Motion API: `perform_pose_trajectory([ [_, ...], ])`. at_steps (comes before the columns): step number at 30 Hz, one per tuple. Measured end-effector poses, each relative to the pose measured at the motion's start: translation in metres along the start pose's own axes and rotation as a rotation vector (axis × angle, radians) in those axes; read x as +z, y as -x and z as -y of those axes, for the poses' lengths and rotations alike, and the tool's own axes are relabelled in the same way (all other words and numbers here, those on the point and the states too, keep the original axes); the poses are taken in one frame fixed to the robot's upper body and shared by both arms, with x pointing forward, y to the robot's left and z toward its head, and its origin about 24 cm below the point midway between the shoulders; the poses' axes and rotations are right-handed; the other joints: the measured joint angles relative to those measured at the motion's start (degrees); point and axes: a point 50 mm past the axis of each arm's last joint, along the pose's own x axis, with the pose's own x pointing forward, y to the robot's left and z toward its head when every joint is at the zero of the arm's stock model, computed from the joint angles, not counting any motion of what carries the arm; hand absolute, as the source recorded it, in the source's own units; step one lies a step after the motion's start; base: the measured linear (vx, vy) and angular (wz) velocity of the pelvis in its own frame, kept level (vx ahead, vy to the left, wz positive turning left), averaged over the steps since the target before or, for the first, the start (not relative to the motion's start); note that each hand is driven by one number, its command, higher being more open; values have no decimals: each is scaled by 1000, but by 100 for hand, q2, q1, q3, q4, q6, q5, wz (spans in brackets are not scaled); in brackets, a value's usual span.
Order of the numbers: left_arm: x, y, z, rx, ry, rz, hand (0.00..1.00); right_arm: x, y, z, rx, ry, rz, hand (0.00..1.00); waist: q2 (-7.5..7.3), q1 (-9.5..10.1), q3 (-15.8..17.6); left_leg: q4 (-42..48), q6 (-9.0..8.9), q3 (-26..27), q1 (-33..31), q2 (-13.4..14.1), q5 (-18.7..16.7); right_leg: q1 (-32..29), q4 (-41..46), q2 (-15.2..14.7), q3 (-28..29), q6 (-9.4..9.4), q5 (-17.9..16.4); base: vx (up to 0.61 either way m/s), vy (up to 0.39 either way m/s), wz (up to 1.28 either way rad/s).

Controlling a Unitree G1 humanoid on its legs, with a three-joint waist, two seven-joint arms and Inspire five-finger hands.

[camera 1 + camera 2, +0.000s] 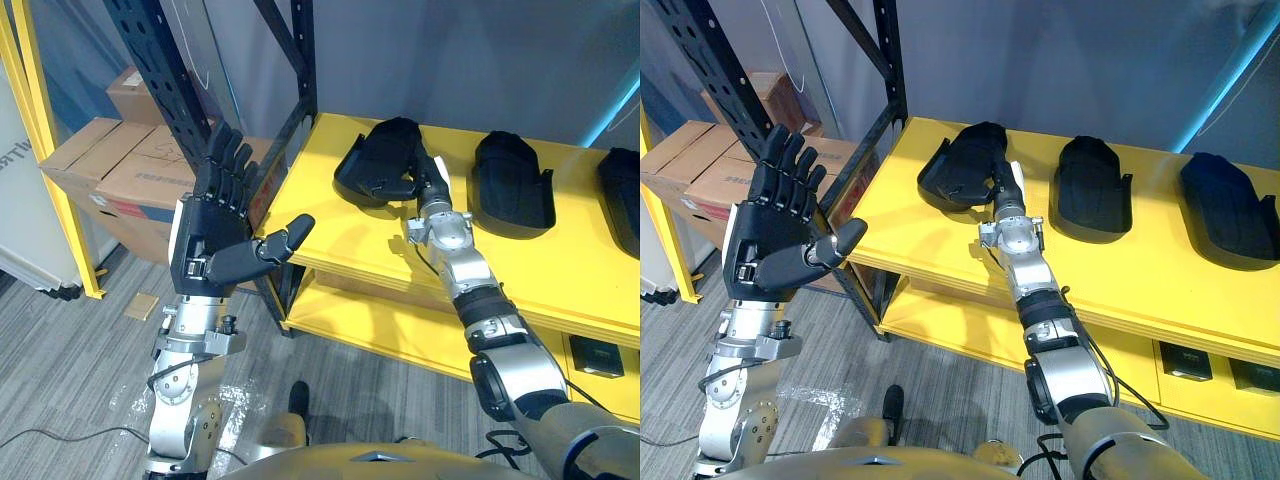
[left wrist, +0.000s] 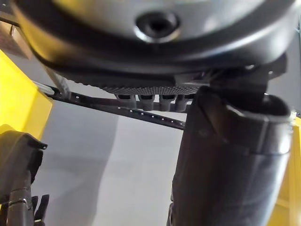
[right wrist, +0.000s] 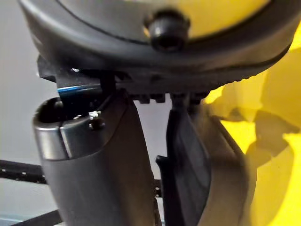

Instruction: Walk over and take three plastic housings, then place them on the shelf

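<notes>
While the right hand [image 1: 430, 180] reaches in over the front edge of the yellow shelf board [image 1: 560, 275], it meets the near rim of the left housing [image 1: 385, 155], which lies toward the board's left end. Whether that hand is clasped on the rim or only resting against it cannot be told. The right wrist view shows a thin dark wall [image 3: 188, 165] just beside the thumb. The middle housing [image 1: 512, 180] and the right housing [image 1: 622, 195] lie further along the same board, well apart from each other.

The left hand [image 1: 210, 235] is raised off the board's left corner with its fingers straight and spread, holding nothing.

These look like hollow moulded shells: probably light, stiff and smooth enough to skid on the painted board. The upturned rim wall seems the surest hold, thumb inside and fingers outside.
</notes>
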Motion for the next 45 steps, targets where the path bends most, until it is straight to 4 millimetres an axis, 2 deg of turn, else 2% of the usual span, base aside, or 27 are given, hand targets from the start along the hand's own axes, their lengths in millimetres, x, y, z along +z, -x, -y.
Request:
perform_pose_trajectory([
  [4,0,0,0,0,0,0,100,10,0,1,-23,21,63,100,-1,-14,1,1,-1,32,0,6,-2,-7,-24,4,27,10,10,-3,-9,-4],
  [10,-1,0,1,7,5,-3,100,77,13,1,-44,-5,388,100,-1,-45,0,18,38,206,52,17,-6,-65,-25,-10,192,66,51,14,-19,-14],
  [12,-2,0,2,8,11,-6,100,84,16,1,-47,2,419,100,-2,-43,0,14,39,241,108,17,-8,-33,-24,-14,214,67,52,6,-23,-9],
  [17,-2,0,4,5,7,-11,100,71,12,4,-83,-5,328,100,-3,-37,-1,0,44,232,130,18,-19,4,-34,-11,189,63,48,-1,-5,-1],
  [20,-4,0,3,11,8,-24,100,44,0,12,-88,-48,149,100,-3,-5,-1,0,41,190,120,9,-15,19,-32,-12,158,74,57,-23,-12,6],
  [24,-8,1,3,22,15,-48,100,22,-9,27,-135,-62,8,100,-2,96,-2,0,37,113,89,-1,8,32,-31,-10,92,76,59,-16,-22,9],
  [32,-13,8,1,72,20,-87,100,46,-24,59,-259,-88,20,100,11,135,-6,1,32,-41,-17,-10,50,20,-24,1,-27,70,51,-4,-32,10],
  [34,-26,12,-2,81,17,-148,100,51,-25,64,-272,-106,30,100,35,142,-12,1,11,-75,-37,-5,34,20,-23,12,-58,65,48,-8,-33,6],
  [38,-40,18,-2,85,19,-228,100,48,-27,74,-256,-108,5,100,42,186,-8,1,26,-111,-58,11,20,18,-14,31,-86,48,35,-10,-37,5],
  [45,-40,18,-3,79,7,-231,100,41,-33,79,-228,-101,-76,100,171,282,52,4,28,-126,-25,27,16,11,112,28,-90,23,-30,-6,-31,0],
])
